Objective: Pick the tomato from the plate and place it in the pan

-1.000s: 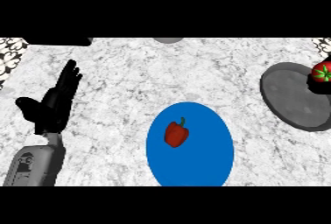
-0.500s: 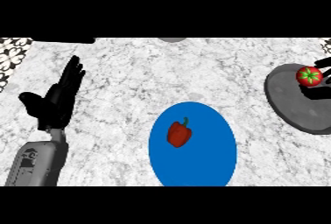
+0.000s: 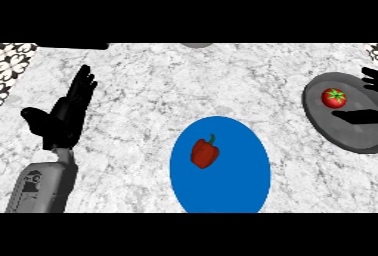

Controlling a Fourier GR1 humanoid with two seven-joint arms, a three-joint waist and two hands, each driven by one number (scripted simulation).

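1. The tomato (image 3: 334, 98) lies inside the grey pan (image 3: 347, 137), in its far half, with its green stem cap facing up.
2. My right robot hand (image 3: 370, 80) shows only in part at the right edge. Some fingers are to the right of the tomato and a little farther away, and another black part of the hand lies across the pan on the near side. The tomato lies to the left of the gap between them and touches neither (as far as I can see), so this hand is spread apart and clasps nothing.
3. The pan stands on the marble bench (image 3: 184, 85) at the far right, and its right side is cut off by the edge of the view.
4. A blue plate (image 3: 236, 185) lies near the middle of the bench, left of the pan and nearer, and the two do not touch. A red pepper (image 3: 204, 153) rests on the plate, left of its centre, with its stem pointing away.
5. My left robot hand (image 3: 66, 115) is at the left, well apart from the plate. Its fingers are straight and point away, its thumb is out to the left, and it holds nothing. Its grey forearm comes in from the near left corner.
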